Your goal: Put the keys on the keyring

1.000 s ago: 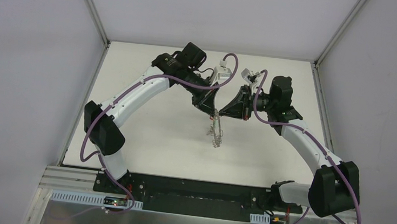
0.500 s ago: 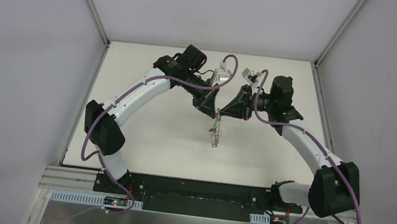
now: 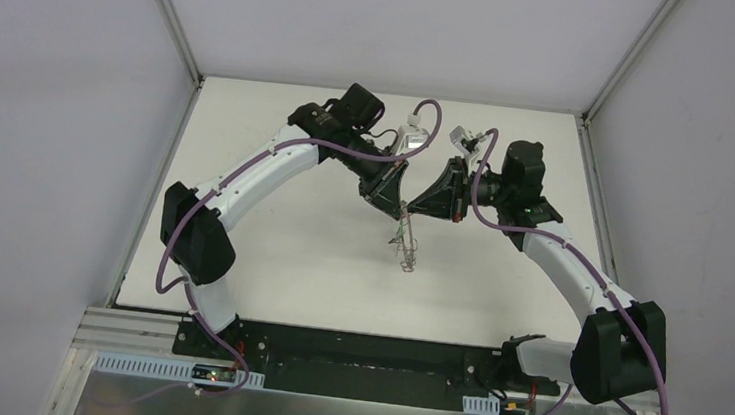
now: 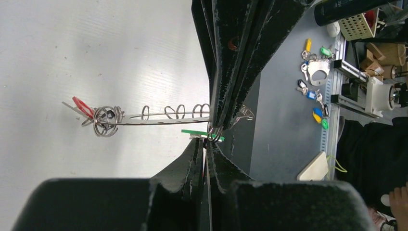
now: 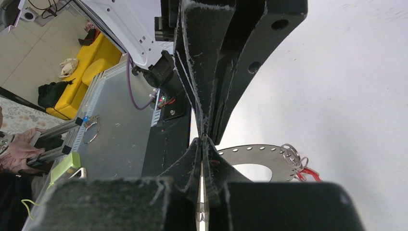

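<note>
The grey keyring [image 3: 405, 246] hangs in the air above the white table, held at its upper rim where both grippers meet. My right gripper [image 3: 410, 209] is shut on the keyring's rim; the left wrist view shows the ring edge-on [image 4: 159, 121] with wire loops along it. My left gripper [image 3: 401, 206] is slightly open, tip to tip with the right one, on the green key [image 4: 198, 131] at a small wire loop. A red key [image 4: 82, 107] hangs on loops at the ring's far end; it also shows in the right wrist view [image 5: 308, 174]. Dark keys are in view on the bench.
The white table [image 3: 279, 250] lies below the hanging ring, with enclosure walls on three sides. Beyond the near edge is a grey bench with spare coloured keys [image 4: 315, 91] and clutter.
The left arm has shifted slightly to the right, and the hanging ring's lower end has swung a little to the right. The right gripper stays shut and the left is opening slightly at the same meeting spot.
</note>
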Robot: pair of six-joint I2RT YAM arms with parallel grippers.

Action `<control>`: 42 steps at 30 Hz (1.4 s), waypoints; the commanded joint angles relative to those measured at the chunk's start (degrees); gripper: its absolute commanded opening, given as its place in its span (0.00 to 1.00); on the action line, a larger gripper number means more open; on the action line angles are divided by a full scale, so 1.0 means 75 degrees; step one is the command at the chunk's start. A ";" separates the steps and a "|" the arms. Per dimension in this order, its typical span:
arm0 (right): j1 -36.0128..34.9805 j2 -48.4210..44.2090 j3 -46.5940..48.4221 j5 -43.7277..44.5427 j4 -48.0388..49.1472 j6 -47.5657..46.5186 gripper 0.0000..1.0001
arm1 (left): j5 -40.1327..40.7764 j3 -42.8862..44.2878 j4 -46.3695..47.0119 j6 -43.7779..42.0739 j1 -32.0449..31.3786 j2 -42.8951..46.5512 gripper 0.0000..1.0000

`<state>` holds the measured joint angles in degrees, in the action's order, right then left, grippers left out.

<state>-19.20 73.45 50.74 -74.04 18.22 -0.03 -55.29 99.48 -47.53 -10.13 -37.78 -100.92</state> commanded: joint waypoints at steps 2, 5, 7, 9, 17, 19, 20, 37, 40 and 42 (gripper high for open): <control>0.0040 -0.0290 0.0079 -0.0173 0.0431 -0.0019 0.00 | 0.0107 0.0208 -0.0426 -0.0499 0.0020 0.0161 0.10; 0.0043 -0.0278 0.0079 -0.0171 0.0430 -0.0019 0.00 | 0.0298 0.0247 -0.0591 -0.0732 0.0044 0.0284 0.18; 0.0054 -0.0269 0.0079 -0.0171 0.0431 -0.0019 0.00 | 0.0376 0.0259 -0.0673 -0.0913 0.0073 0.0387 0.22; 0.0061 -0.0256 0.0085 -0.0182 0.0433 -0.0019 0.00 | 0.0416 0.0248 -0.0705 -0.1074 0.0100 0.0492 0.27; 0.0052 -0.0232 0.0113 -0.0215 0.0447 0.0178 0.00 | 0.0302 0.0069 -0.0141 -0.1180 0.0115 0.0855 0.46; 0.0053 -0.0224 0.0114 -0.0218 0.0442 0.0189 0.00 | 0.0208 0.0010 0.0178 -0.1048 0.0104 0.0871 0.49; 0.0052 -0.0220 0.0113 -0.0224 0.0442 0.0192 0.00 | 0.0158 -0.0019 0.0330 -0.0941 0.0104 0.0849 0.50; 0.0066 -0.0196 0.0113 -0.0218 0.0444 0.0168 0.00 | -0.0442 -0.0557 0.1498 -0.0015 0.0058 0.0538 0.37; 0.0086 -0.0196 0.0102 -0.0195 0.0432 0.0168 0.00 | -0.0505 -0.0690 0.1542 0.0049 0.0034 0.0542 0.35; 0.0083 -0.0196 0.0105 -0.0183 0.0435 0.0157 0.00 | -0.0524 -0.0740 0.1551 0.0059 0.0012 0.0554 0.34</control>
<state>-19.03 73.45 50.74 -74.02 18.26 1.04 -56.53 94.74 -37.87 -10.76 -37.43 -97.12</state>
